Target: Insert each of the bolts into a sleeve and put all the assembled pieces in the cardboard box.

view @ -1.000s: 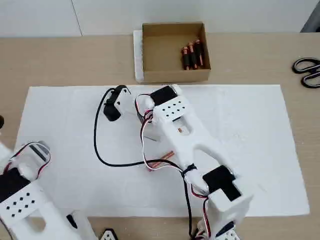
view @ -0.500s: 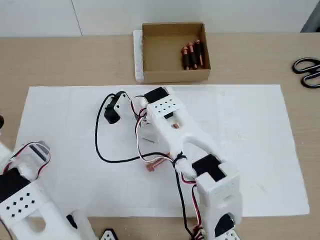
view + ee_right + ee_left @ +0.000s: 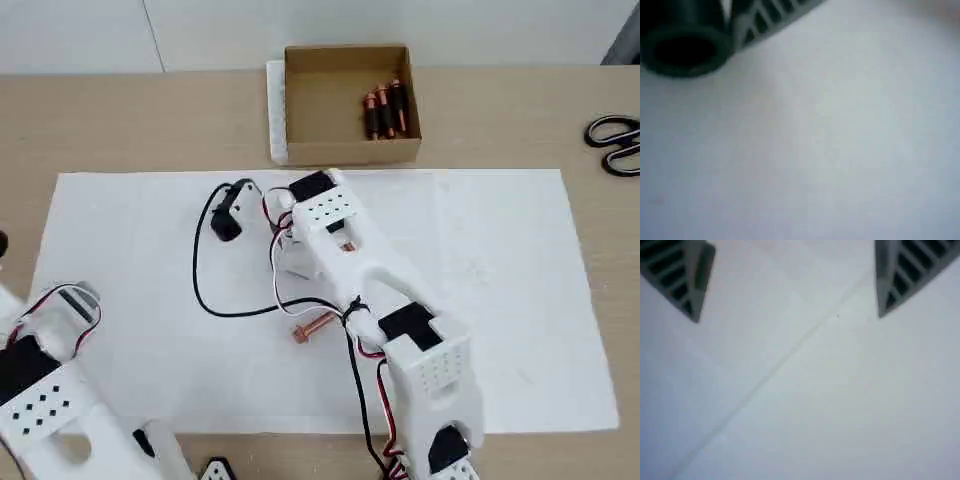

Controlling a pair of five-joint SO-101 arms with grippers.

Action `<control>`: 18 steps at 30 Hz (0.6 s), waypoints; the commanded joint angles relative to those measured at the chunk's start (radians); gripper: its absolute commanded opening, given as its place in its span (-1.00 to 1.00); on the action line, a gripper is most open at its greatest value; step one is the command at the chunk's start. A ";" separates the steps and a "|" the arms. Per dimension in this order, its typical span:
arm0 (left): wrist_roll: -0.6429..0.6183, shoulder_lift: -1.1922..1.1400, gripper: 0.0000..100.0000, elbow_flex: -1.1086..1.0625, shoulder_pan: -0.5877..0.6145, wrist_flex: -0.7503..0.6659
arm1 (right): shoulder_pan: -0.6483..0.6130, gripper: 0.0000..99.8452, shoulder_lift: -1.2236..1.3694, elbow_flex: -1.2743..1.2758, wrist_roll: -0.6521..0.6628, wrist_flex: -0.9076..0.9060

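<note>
The right pincer [image 3: 727, 35] holds the black sleeve [image 3: 685, 47] by its side, bore clear. The left pincer [image 3: 787, 312] stands wide. The copper bolt [image 3: 313, 327] lies on the white sheet [image 3: 500, 260], toward the near edge of the table [image 3: 120, 120]. It is probably light, rigid and prone to roll; grasp across the shank.

Coppery metal bolt [image 3: 314, 327] gleams; sleeve [image 3: 685, 47] matt black (paper [image 3: 500, 280] matt, cardboard box [image 3: 345, 153] dull).
</note>
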State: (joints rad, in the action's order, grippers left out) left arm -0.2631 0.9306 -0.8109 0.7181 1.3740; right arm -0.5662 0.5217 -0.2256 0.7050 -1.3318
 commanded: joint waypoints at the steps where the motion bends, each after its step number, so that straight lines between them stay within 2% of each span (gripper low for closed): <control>1: -0.002 0.011 -0.56 0.005 -0.002 -0.020 | -0.002 -0.95 -0.004 -0.017 -0.006 -0.008; 7: 0.000 0.011 -0.56 0.005 -0.002 -0.020 | -0.001 -0.99 -0.005 -0.041 -0.038 -0.012; 11: 0.000 0.011 -0.56 0.005 -0.002 -0.020 | -0.005 -0.99 -0.007 -0.135 -0.044 -0.114; 18: 0.003 0.011 -0.56 0.007 -0.002 -0.020 | -0.002 -0.99 -0.007 -0.405 -0.153 -0.308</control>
State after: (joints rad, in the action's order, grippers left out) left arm -0.2631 0.9306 -0.8109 0.7181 1.3740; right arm -0.5708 0.5294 -0.4987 0.5915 -1.5742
